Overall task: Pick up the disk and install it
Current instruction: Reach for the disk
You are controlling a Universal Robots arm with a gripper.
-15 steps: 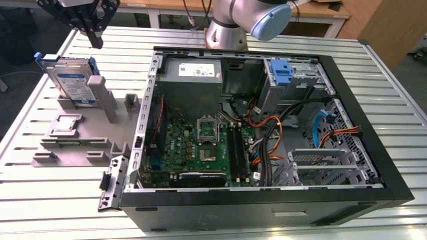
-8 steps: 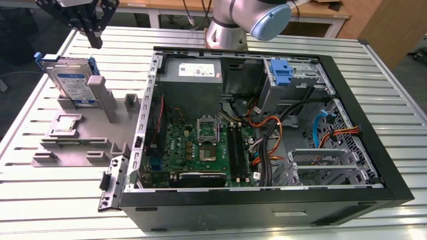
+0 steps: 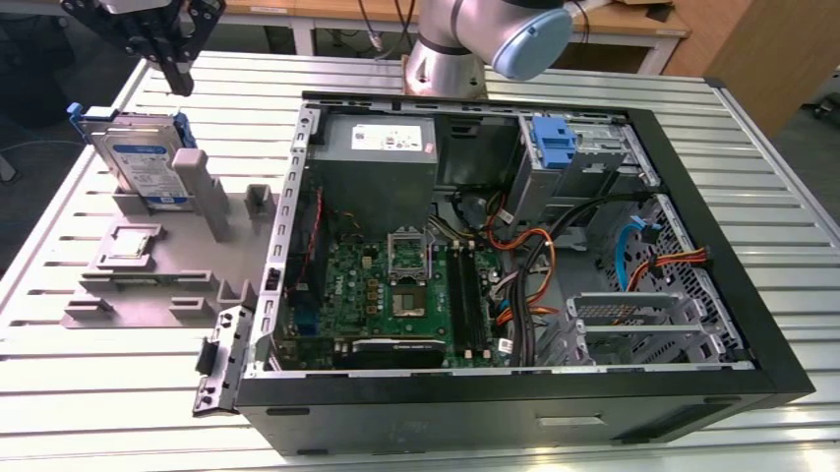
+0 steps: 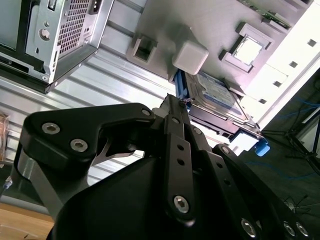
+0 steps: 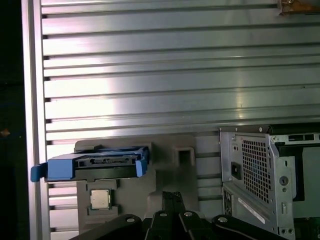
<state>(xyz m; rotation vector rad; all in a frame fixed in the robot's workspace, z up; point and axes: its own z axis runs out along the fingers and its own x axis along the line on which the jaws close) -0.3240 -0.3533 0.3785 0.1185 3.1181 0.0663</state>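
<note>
Blue-railed, the disk stands upright in its grey holder. My gripper hangs just above it, fingers pressed together, empty. I think it's the pick-up step; grabbing needs them spread.

— What does the arm look like?
— A silver-grey tube with a pale blue round cap on its joint.
— And the gripper?
— Matte black link plates, 2 silver screws on one, and narrow flat fingers.
</note>
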